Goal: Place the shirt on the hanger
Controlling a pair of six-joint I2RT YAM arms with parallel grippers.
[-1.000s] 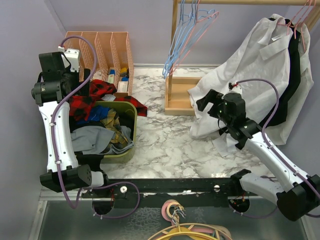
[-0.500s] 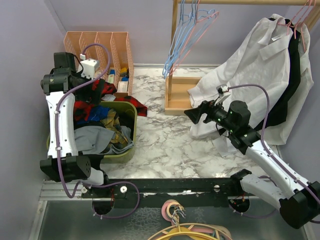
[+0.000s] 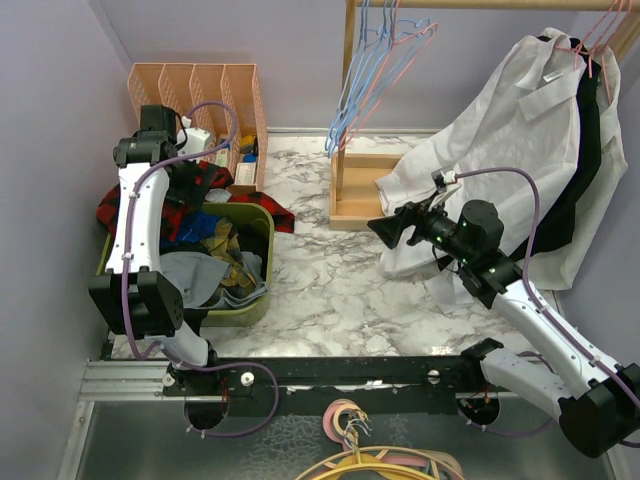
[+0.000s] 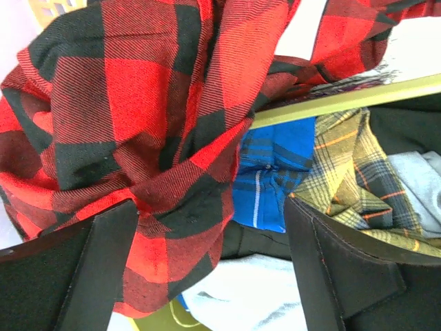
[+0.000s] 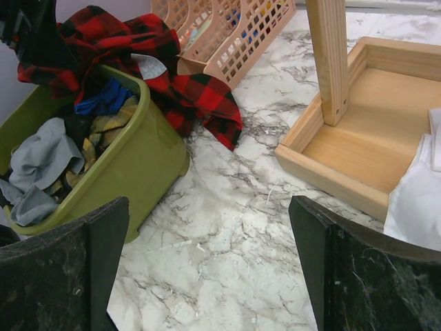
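Left arm change: over the last second it has swung in from the outer left side, and the left fingers (image 4: 210,207) now sit low over the far end of the green bin (image 3: 258,288).
Right arm change: it turned to face the bin half a second ago and has held that pose since.
Left fingers: spread wide and holding nothing. A bunched fold of the shirt (image 4: 138,103) lies directly between them and just ahead.
Right fingers (image 5: 207,203): spread wide and empty, with bare marble tabletop (image 5: 227,227) beneath them.
Shirt location: from the right fingers it is ahead and to the left. It is draped over the bin's far rim, with one tail spilling onto the tabletop beside the pink file rack (image 5: 227,34).
Hanger location: the pink hanger (image 3: 398,68) hangs on the rail among the light-blue ones, well apart from both sets of fingers and above the wooden tray base (image 5: 358,138).
Meaning for the task: this looks like the end of the reach and the point just before a pinch. The shirt is not yet held and the hanger is untouched, so the task is at an early stage.
Risk: the cloth is heaped with other clothes in the bin, and a deep pinch may catch the blue plaid piece below.
Writing: only a pale patch shows on the shirt, and no letters, brand or label can be read in any view.
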